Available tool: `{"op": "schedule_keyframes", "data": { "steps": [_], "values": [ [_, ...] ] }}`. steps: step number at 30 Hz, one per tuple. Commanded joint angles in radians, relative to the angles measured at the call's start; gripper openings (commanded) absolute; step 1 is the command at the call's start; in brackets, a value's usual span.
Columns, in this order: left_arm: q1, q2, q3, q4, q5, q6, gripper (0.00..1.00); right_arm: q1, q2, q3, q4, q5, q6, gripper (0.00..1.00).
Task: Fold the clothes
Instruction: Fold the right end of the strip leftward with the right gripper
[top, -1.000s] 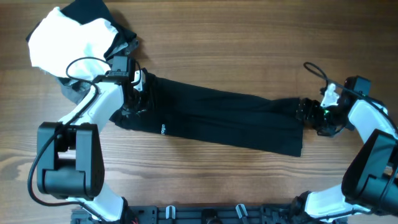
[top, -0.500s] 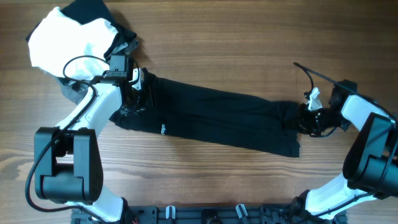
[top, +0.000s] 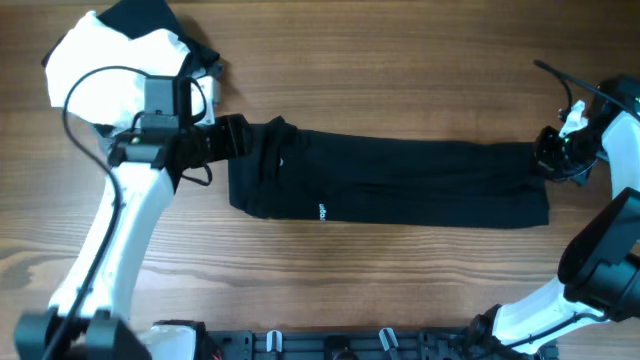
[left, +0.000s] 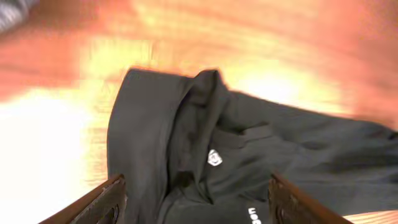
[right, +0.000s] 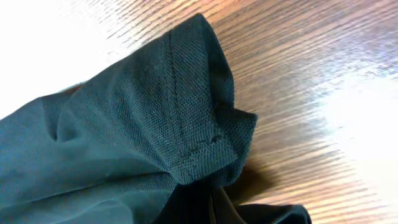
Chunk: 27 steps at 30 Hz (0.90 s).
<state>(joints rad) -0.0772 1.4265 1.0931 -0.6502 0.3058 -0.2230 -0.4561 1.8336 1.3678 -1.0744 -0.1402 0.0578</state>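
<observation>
Black shirt (top: 400, 185): it lies on the bench (top: 400, 60) as one long band across the middle, with its white mark (top: 322, 212) on the near edge and its collar end toward your left arm.
Right claw (top: 548, 160): it is closed at the shirt's right-hand end, where a hemmed corner bunches up. Only the fingertips show at the bottom of the wrist view, so you probably hold only a thin bite. Lift fast and it may slip, or bring up one layer alone.
Left claw (top: 238, 135): it is open, fingers wide apart over the collar (left: 208, 93). The wrist view is blurred, but the fingers are well above the shirt. Close here and you will catch nothing.
Both ends: only one end is held, so a pull from the right could drag the whole band.
White garment (top: 100, 70): it sits in the far left corner, just behind your left arm, whose cable (top: 85, 85) loops over it. A swing back could snag it.
</observation>
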Motion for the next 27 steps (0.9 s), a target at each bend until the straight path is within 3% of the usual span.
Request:
{"op": "schedule_keyframes", "data": {
  "steps": [1,7,9,15,27],
  "values": [
    [0.006,-0.073,0.020,0.000,0.019,0.010,0.72,0.051,-0.074,0.023,-0.032,-0.042,0.024,0.04],
    [0.006,-0.076,0.020,-0.012,0.019,0.009,0.72,0.320,-0.090,0.018,-0.074,-0.085,0.141,0.04],
    [0.006,-0.076,0.020,-0.024,0.019,0.009,0.72,0.495,-0.088,0.004,-0.036,-0.015,0.319,0.04],
    [0.006,-0.076,0.020,-0.031,0.019,0.009,0.72,0.678,-0.077,-0.047,0.047,-0.016,0.483,0.04],
    [0.006,-0.076,0.020,-0.036,0.019,0.009,0.72,0.762,0.009,-0.047,0.158,-0.154,0.629,0.04]
  ]
}}
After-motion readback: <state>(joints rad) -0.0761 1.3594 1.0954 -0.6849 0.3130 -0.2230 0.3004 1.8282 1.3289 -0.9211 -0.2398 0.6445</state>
